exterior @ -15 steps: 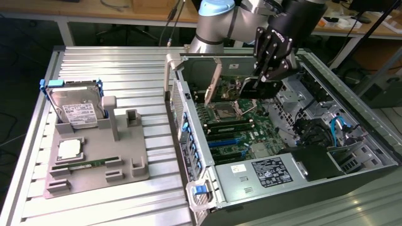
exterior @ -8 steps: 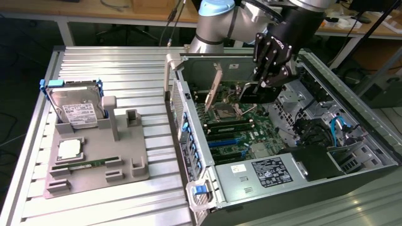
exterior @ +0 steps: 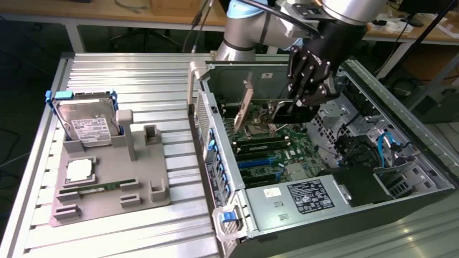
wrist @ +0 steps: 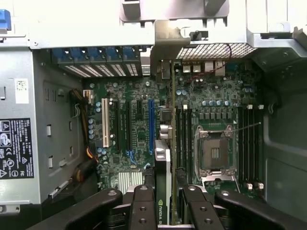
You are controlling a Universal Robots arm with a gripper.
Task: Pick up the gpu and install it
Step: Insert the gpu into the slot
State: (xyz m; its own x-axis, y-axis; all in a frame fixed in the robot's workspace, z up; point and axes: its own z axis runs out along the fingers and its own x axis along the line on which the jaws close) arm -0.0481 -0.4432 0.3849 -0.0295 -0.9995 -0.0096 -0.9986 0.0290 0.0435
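Wrist view looks straight down the gpu (wrist: 163, 165), so you're seeing it edge-on: black shroud on one face, thin green board on the other. The hand (wrist: 167, 207) is clamped on it, one finger pressed against each face, so it's mostly closed with the card in between. The card stands on edge inside the computer case (exterior: 326, 207). Its long axis runs from the hand toward the case's rear wall, and the silver bracket end points at that wall. In the exterior view the gpu (exterior: 252, 107) sits tilted above the motherboard (exterior: 269, 156) inside the case, with the hand (exterior: 298, 103) covering one end. The card's bottom edge shows in the exterior view, hanging clear above the board, so it's not touching a slot. The end under the fingers is cut off. Outside the case, a hard drive (exterior: 87, 126) sits on the worktop (exterior: 143, 75).
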